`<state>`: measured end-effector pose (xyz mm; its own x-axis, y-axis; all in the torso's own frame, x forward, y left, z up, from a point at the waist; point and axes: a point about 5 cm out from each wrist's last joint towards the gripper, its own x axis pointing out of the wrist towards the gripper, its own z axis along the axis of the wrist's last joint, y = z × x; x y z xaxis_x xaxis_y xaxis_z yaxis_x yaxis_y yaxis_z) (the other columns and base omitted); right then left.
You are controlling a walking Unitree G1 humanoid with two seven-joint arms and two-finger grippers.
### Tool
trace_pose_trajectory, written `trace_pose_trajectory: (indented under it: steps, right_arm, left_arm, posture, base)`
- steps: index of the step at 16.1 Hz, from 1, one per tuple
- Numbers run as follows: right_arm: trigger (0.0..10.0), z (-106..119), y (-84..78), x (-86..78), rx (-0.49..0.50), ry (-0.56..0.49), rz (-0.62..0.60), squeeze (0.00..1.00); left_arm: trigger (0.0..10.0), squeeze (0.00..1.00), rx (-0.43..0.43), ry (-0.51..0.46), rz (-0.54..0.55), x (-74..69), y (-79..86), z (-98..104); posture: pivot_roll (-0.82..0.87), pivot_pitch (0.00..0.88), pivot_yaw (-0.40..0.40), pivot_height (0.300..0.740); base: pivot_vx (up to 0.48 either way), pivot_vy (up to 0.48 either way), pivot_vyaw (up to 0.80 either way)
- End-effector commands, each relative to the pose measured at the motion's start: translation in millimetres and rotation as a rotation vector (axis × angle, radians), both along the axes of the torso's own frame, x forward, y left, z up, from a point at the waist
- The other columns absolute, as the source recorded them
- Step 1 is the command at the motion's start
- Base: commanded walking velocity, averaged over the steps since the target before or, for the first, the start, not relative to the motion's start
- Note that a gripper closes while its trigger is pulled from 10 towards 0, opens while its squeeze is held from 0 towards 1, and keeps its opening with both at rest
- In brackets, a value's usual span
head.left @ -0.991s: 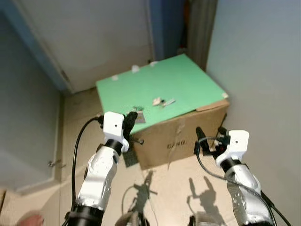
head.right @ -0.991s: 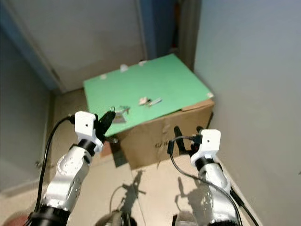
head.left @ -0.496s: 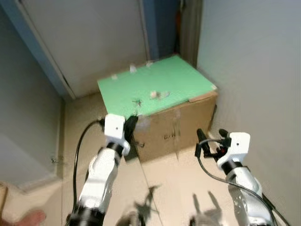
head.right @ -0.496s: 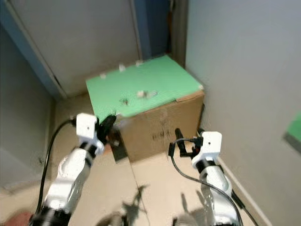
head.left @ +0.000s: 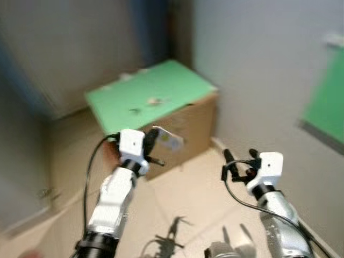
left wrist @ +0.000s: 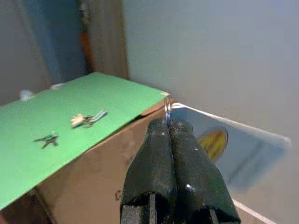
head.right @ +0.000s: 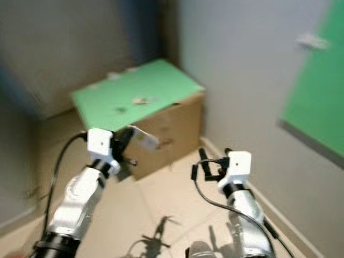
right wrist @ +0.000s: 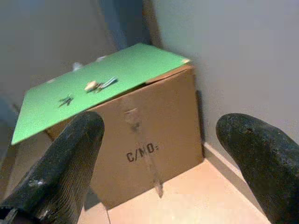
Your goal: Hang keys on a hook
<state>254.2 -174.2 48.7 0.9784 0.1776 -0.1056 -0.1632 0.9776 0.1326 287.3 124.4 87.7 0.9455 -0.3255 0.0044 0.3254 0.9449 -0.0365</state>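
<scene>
Count: one cardboard box [right wrist: 154, 135] topped by one green sheet [left wrist: 60, 121]; two sets of keys on the sheet, one pale bunch [left wrist: 87, 119] and one small dark bunch [left wrist: 46, 138]; also three small white items [head.left: 131, 74] near its far edge, too blurred to identify. One key ring [left wrist: 167, 108] with one tag [left wrist: 233, 149] sits in the left hand [left wrist: 169, 125]. Two hands total, the second being the right hand [right wrist: 159, 154]; one green panel [head.right: 317, 80] on the wall.
</scene>
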Motion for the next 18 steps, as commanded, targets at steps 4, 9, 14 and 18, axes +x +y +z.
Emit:
trace_pose_trajectory:
  steps: [4,9,14,18]
  right_arm:
    - [10.0,3,3.9,1.5,-0.014,-0.017,0.021,0.0]
    - [10.0,-3,6.1,-0.6,-0.023,0.003,0.038,0.0]
    - [10.0,-4,4.4,3.0,-0.024,0.012,0.035,0.0]
    - [10.0,-6,3.8,1.4,-0.032,0.017,0.038,0.0]
  left_arm:
    - [0.0,0.0,0.03,0.039,-0.002,-7.2,7.8,-13]
    - [0.0,0.0,0.057,0.033,-0.034,-7.2,6.5,-13]
    - [0.0,0.0,0.051,0.009,-0.057,-4.6,8.3,-9]
    - [0.0,0.0,0.062,-0.001,-0.084,-5.1,6.9,-8]
  posture:
    - [-0.27,0.001,0.141,0.713]
    - [-0.26,0.0,0.135,0.713]
    - [-0.26,0.0,0.137,0.713]
    - [-0.27,0.0,0.137,0.713]
  base:
    - [0.0,0.0,-0.68]
    - [0.0,0.0,-0.66]
    - [0.0,0.0,-0.66]
    - [0.0,-0.454,-0.65]
